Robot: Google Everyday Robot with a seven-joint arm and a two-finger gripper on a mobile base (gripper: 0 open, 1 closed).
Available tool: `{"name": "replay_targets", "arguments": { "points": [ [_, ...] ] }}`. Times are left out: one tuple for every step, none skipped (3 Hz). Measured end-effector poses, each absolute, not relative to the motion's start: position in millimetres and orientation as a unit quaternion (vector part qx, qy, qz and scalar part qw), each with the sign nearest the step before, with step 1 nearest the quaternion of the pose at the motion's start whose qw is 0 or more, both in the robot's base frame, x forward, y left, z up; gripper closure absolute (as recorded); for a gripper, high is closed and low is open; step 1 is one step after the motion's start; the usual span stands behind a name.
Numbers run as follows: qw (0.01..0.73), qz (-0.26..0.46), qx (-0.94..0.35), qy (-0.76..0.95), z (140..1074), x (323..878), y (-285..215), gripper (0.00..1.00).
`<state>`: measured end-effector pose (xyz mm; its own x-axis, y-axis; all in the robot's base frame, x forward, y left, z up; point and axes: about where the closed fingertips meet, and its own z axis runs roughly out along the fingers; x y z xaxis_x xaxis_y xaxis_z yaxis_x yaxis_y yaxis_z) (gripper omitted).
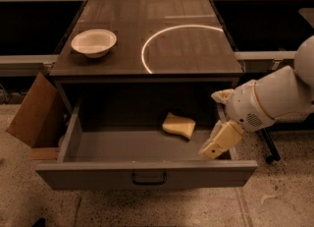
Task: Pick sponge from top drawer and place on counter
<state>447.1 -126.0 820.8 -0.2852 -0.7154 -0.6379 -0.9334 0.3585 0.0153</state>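
The pale yellow sponge [179, 126] lies on the floor of the top drawer [147, 173], right of the middle and towards the back. The drawer is pulled fully out, with its dark handle at the front. The counter [186, 54] above it is dark, with a white circular arc. My gripper [211, 123] hangs at the drawer's right side, over its right front corner and to the right of the sponge, not touching it. Its cream fingers [222, 139] are spread apart and hold nothing.
A white bowl [93, 42] stands on the left part of the counter. A brown cardboard box [34, 113] leans on the floor left of the drawer. Dark shelves flank the cabinet on both sides. My white arm [279, 96] fills the right edge.
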Motion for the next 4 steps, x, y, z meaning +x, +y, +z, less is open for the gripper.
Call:
{"name": "replay_targets", "arguments": {
  "points": [
    [0.306, 0.187, -0.513, 0.78, 779, 473, -131, 0.0],
    [0.309, 0.188, -0.516, 0.777, 779, 475, -129, 0.0],
    [0.314, 0.189, -0.528, 0.766, 768, 492, -126, 0.0],
    [0.319, 0.195, -0.537, 0.756, 746, 512, -122, 0.0]
  ]
}}
